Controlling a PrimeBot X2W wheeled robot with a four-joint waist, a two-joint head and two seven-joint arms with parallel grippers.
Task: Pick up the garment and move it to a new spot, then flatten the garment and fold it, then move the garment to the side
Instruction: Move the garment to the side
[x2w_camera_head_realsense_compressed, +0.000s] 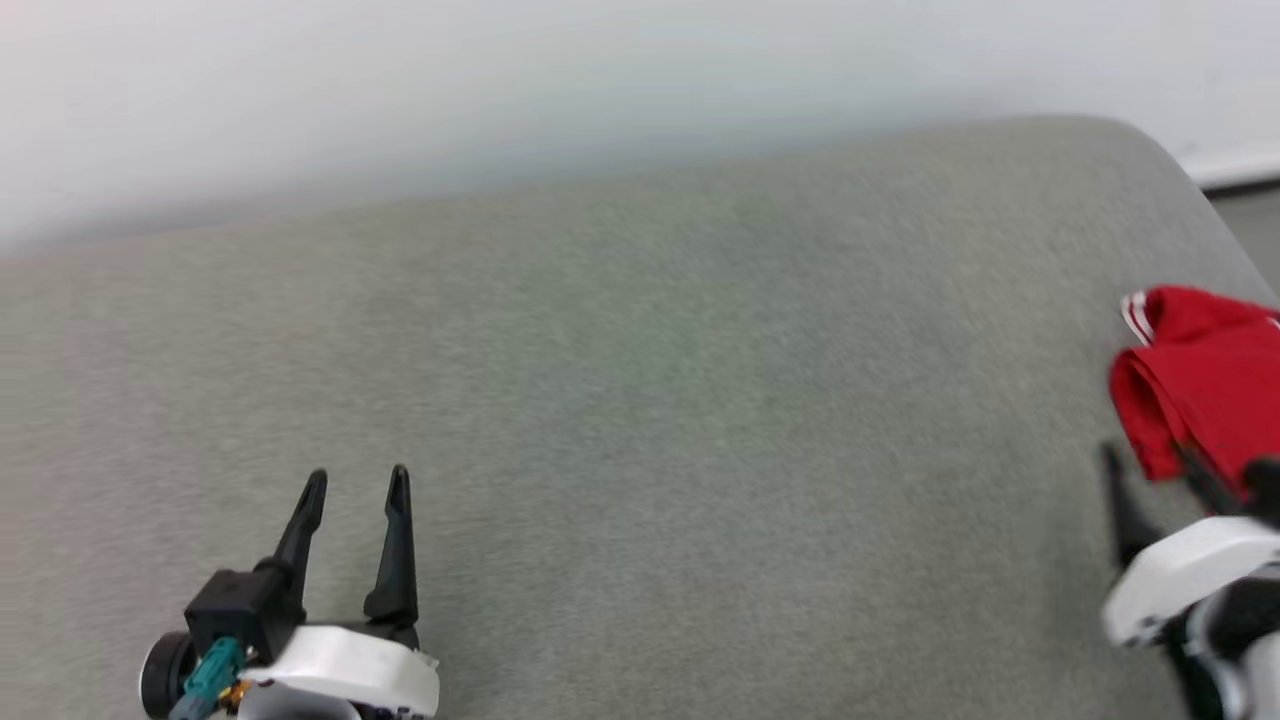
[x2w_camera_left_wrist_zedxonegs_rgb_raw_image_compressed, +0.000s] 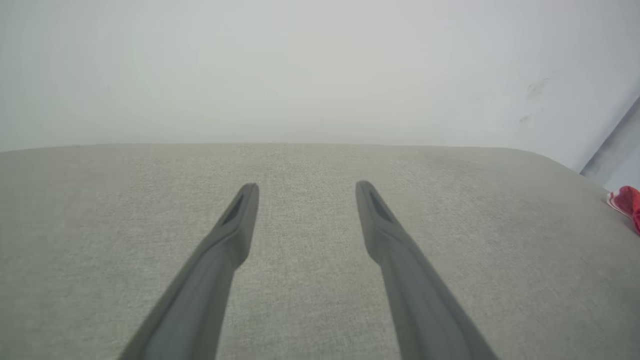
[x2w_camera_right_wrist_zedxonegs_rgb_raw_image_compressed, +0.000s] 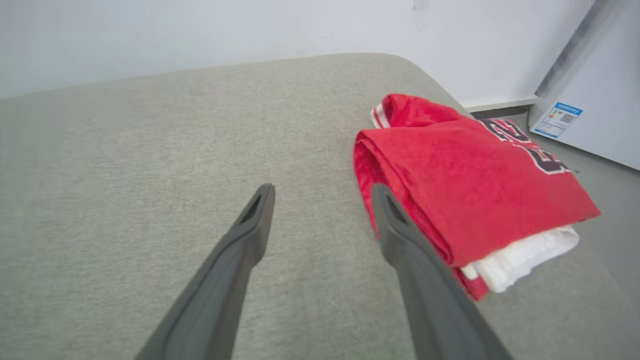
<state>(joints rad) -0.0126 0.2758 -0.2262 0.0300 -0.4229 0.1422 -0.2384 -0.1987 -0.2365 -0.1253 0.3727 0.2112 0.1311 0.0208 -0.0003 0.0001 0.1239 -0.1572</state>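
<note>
The left gripper (x2w_camera_head_realsense_compressed: 357, 475) and right gripper (x2w_camera_right_wrist_zedxonegs_rgb_raw_image_compressed: 322, 189) are hanging open and empty. The garment (x2w_camera_right_wrist_zedxonegs_rgb_raw_image_compressed: 475, 195) is lying folded just outside the right jaws. The move aside is seemingly finishing, calling only for a clean withdrawal.

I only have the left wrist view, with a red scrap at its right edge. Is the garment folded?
Observer: Yes; the right wrist view shows the garment folded into a compact stack, with white cloth poking out at one end.
Operator: Is the right gripper holding it?
Observer: No; the right gripper is open beside the fold, with nothing between its jaws.
Operator: Where does it sit?
Observer: Along the right edge of the grey surface, near its rounded far corner.
</note>
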